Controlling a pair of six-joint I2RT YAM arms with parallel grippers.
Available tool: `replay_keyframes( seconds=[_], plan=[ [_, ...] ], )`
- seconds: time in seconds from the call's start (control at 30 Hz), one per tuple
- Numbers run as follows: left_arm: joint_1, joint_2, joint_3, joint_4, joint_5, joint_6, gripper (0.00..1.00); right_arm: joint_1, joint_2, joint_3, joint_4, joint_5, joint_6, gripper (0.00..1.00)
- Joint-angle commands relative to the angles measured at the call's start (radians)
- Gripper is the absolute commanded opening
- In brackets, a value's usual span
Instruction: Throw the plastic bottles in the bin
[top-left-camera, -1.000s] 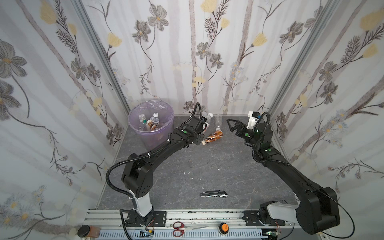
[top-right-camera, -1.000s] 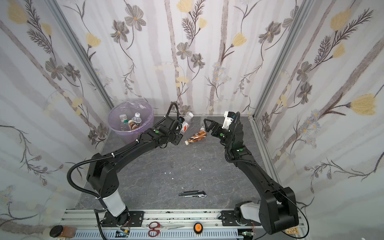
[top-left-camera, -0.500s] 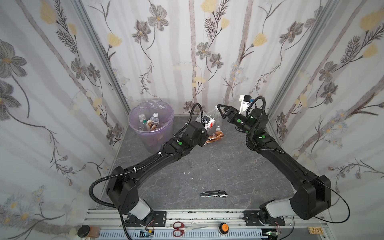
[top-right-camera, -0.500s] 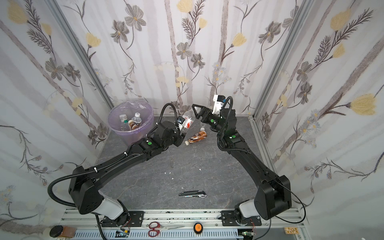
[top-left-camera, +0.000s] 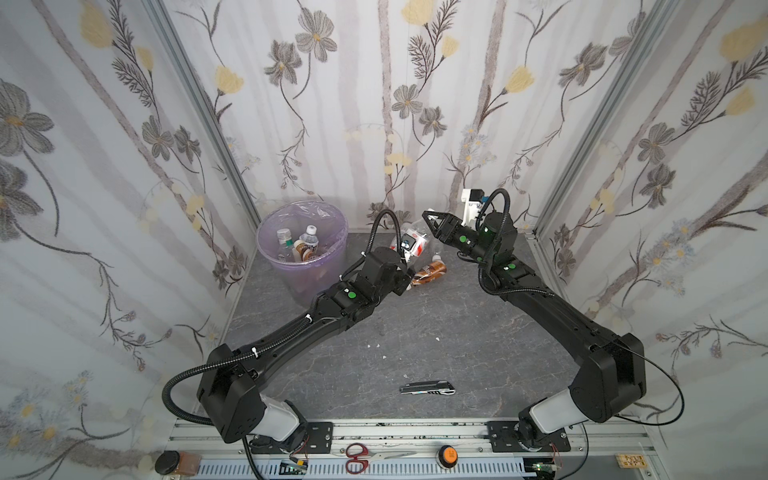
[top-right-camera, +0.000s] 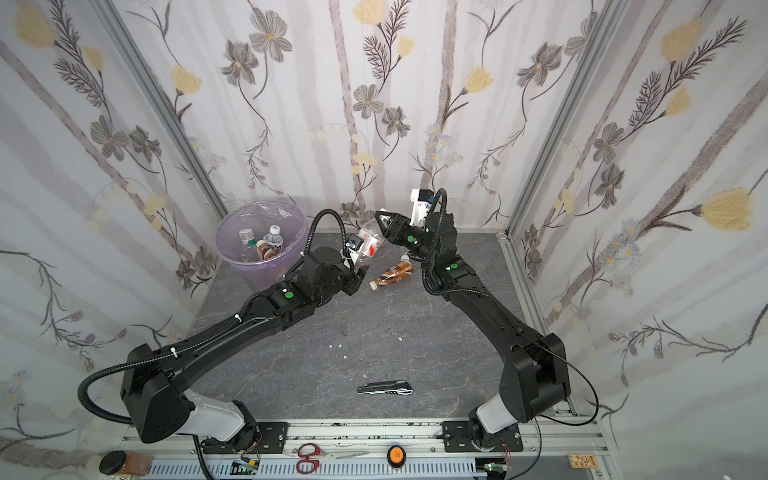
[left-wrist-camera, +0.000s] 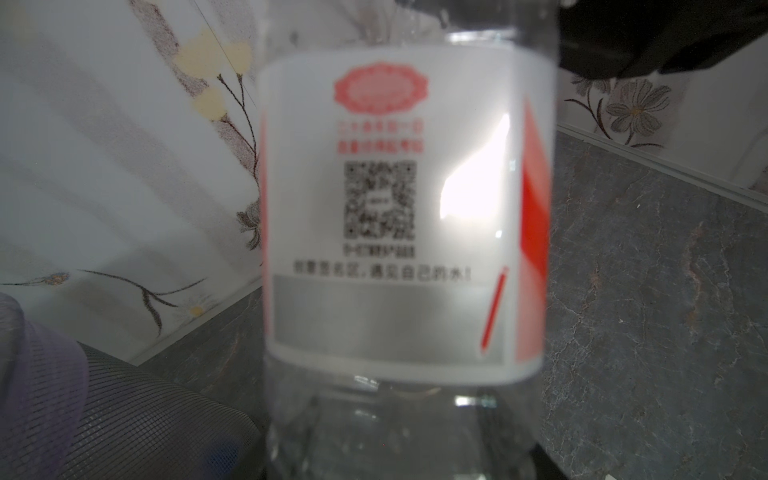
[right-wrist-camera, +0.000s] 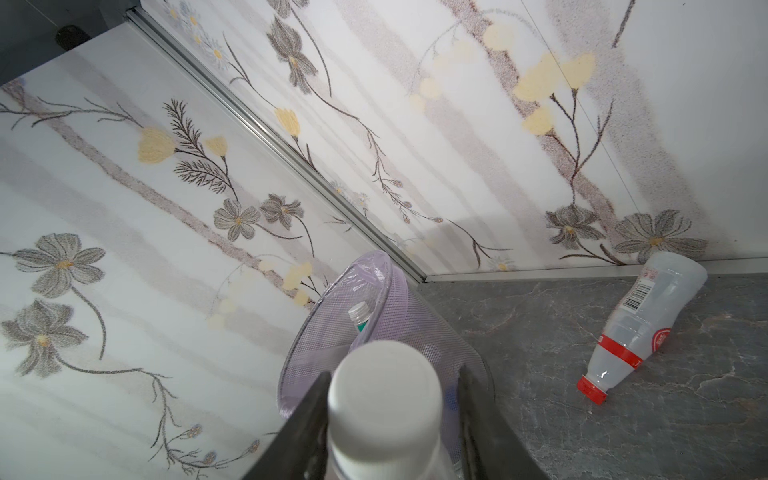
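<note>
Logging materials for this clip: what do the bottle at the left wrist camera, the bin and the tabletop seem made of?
Held bottle: clear, glossy thin plastic; the background shows through its bare part, glare on the white label. Bin: translucent plastic, fine mesh texture, lined with a crinkled lavender film bag. Tabletop: grey, veined, matt; stone or a printed sheet, cannot tell.

Clear bottle (top-right-camera: 369, 246) with red-and-white label is held tilted above the table (top-right-camera: 374, 316), near its far edge. Its base is gripped by the left gripper (top-right-camera: 358, 271); its cap end is met by the right gripper (top-right-camera: 381, 220). Bin (top-right-camera: 253, 276) is placed at the far left corner, with bottles (top-right-camera: 274, 241) inside. Brown bottle (top-right-camera: 392, 275) is laid flat nearby.
</note>
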Motion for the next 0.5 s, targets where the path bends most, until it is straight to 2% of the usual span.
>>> replay_keyframes(
  seconds=[0.0,0.17,0.37,0.47],
  plan=[
    [0.001,-0.011,-0.007,0.055,-0.023,0.014,0.62,0.004,0.007,0.016,0.02,0.017,0.002,0.37],
    [0.0,-0.016,-0.012,0.057,-0.04,0.014,0.7,0.008,0.011,0.022,0.023,0.021,-0.001,0.21],
    [0.006,-0.042,-0.011,0.055,-0.068,0.008,0.98,0.011,0.027,0.065,0.04,0.023,-0.013,0.16],
    [0.015,-0.079,-0.01,0.051,-0.065,0.0,1.0,0.011,0.041,0.116,0.03,0.039,-0.044,0.16]
  ],
)
